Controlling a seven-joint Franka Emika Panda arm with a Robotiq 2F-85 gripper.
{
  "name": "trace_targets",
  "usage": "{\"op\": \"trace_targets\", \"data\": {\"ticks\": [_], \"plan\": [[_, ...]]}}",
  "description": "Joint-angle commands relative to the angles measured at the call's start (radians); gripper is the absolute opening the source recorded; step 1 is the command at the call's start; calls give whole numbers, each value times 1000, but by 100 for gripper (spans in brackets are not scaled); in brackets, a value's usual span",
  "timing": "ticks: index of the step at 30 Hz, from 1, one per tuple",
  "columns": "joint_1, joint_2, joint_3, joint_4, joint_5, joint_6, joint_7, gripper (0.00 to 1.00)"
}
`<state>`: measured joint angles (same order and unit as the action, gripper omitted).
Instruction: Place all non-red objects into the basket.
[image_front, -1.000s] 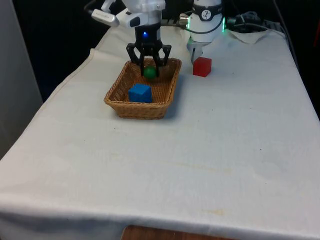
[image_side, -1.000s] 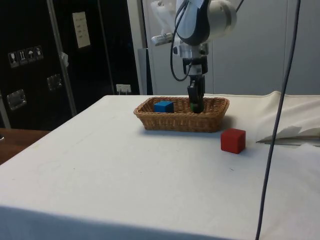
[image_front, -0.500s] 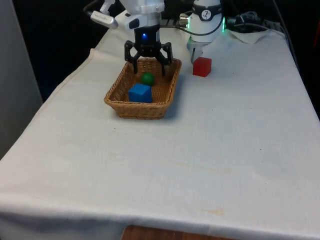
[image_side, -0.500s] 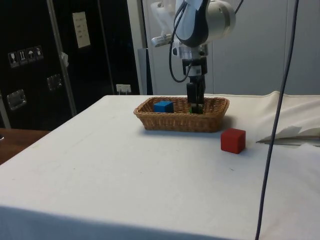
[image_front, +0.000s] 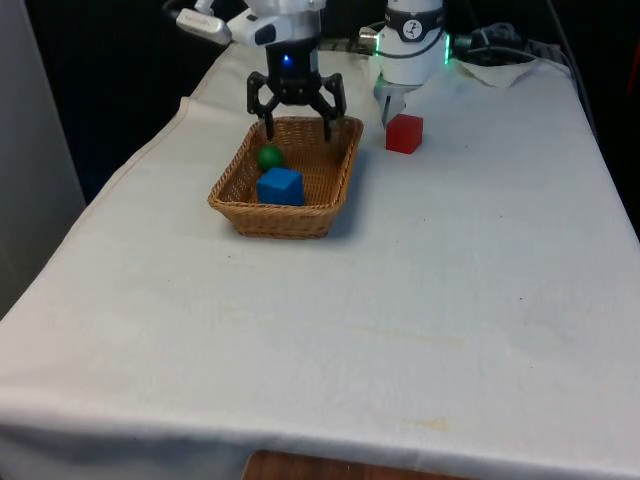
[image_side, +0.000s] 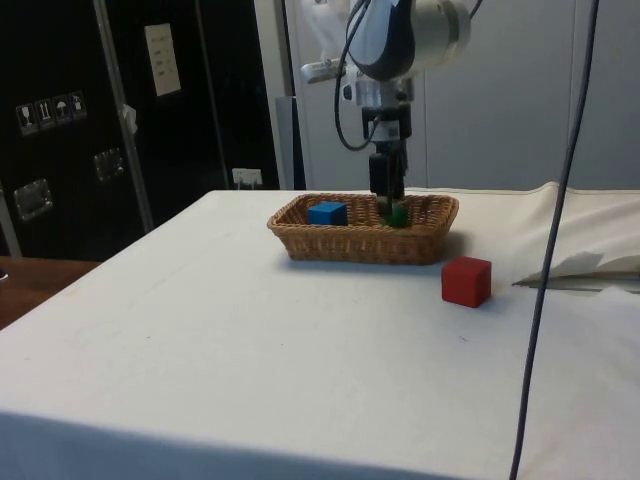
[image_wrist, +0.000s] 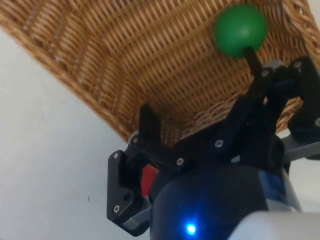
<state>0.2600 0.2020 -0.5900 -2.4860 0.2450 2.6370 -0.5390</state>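
Front view: a white cloth (image_front: 420, 300) covers the table, black curtains behind. The wicker basket (image_front: 325, 205) holds a blue cube (image_front: 280, 186) and a green ball (image_front: 269, 157), the ball at 11 o'clock from the cube. The gripper (image_front: 296, 127) hangs over the basket's far rim, jaws wide and empty; the ball lies at 7 o'clock from it. A red cube (image_front: 404, 133) stands outside, at 2 o'clock from the basket.

Side view: dark cabinets (image_side: 110, 120) behind; the ball sits just under the fingertips.

Wrist view: the ball rests on the basket floor, free.
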Motion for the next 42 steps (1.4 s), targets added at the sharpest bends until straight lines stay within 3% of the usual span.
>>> {"op": "trace_targets", "data": {"ticks": [1, 8, 9, 10, 16, 19, 20, 28, 29, 31, 42], "plan": [[5, -11, -13, 2, -25, -14, 15, 100], [12, -83, -5, 9, -75, -63, 54, 100], [3, -82, -2, 1, -52, -51, 30, 100], [12, -93, -2, 10, -83, -71, 61, 100], [13, -149, 21, 21, -125, -120, 88, 100], [10, -159, 27, 20, -113, -123, 72, 100], [14, -167, 30, 26, -134, -137, 88, 100], [14, -215, 59, 38, -150, -182, 86, 100], [12, -214, 59, 37, -133, -178, 72, 100], [15, -228, 69, 41, -153, -191, 84, 100], [15, -271, 112, 40, -152, -201, 74, 100]]}}
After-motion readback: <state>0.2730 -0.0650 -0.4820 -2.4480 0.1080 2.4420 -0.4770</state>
